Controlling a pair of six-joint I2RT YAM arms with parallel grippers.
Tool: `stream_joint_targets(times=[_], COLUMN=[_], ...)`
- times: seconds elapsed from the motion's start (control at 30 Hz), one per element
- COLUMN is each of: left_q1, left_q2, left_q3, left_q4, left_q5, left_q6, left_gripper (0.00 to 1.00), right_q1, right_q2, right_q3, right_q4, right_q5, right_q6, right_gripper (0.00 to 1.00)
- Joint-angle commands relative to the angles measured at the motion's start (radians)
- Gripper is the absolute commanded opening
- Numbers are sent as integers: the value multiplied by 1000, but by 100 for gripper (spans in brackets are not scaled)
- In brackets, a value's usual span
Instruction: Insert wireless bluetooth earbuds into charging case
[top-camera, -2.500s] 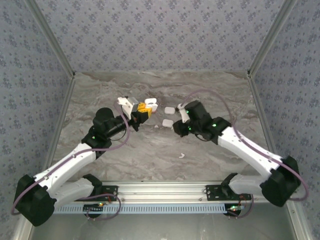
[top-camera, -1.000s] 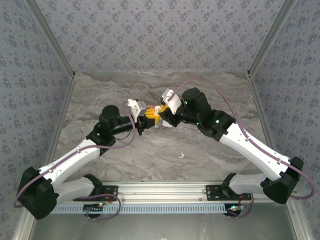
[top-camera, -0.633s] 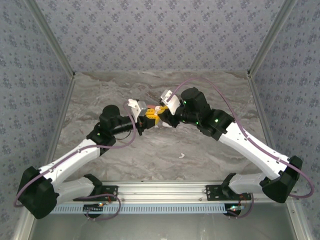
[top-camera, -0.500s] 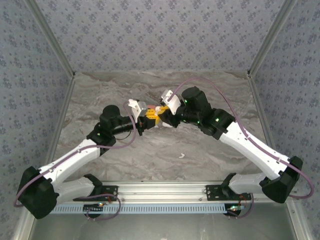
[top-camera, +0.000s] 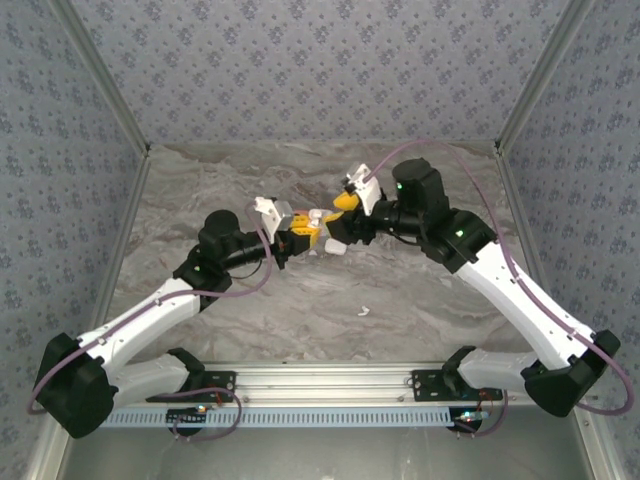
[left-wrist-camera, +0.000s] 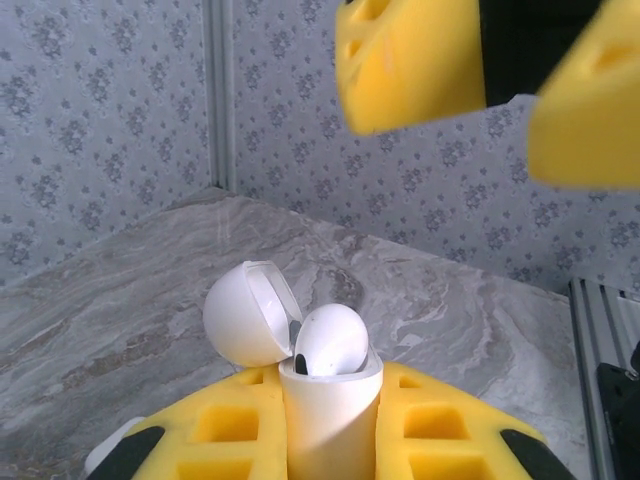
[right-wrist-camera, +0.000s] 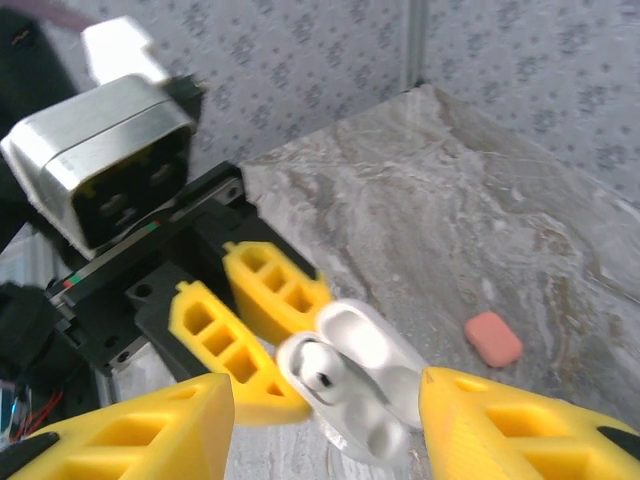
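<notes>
Holding the charging case (left-wrist-camera: 328, 420) clamped in my left gripper (top-camera: 298, 238), lid swung open toward the other arm so it can reach the wells. One white earbud (left-wrist-camera: 332, 340) sits inside. My right gripper (left-wrist-camera: 510, 70) hovers just above, jaws apart and empty, clear of the lid.

A white charging case (left-wrist-camera: 330, 440) stands upright, pinched in the left gripper (left-wrist-camera: 330, 405), above the far middle of the table (top-camera: 250, 330). Its rounded lid (left-wrist-camera: 245, 315) is swung back open. One glossy white earbud (left-wrist-camera: 330, 340) sits in it, head poking out. Another white earbud (top-camera: 363, 310) lies loose, nearer, mid-table.
</notes>
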Motion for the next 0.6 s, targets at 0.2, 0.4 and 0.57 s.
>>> stream_joint_targets(times=[0.2, 0.4, 0.57], left_q1=[-3, -3, -3], left_q2=[-132, -219, -259], left_q3=[-110, -170, -199], left_q4=[176, 261, 311], left_q5=[-235, -344, -404], left_q6=[-29, -69, -95], left_gripper=[0, 0, 0], right_q1=[-141, -148, -63], right_q2=[-29, 9, 87], right_q3=[-85, -257, -388], right_q4=[-131, -198, -220], right_q5=[222, 234, 228], right_q6=[246, 428, 511], right_gripper=[54, 58, 65])
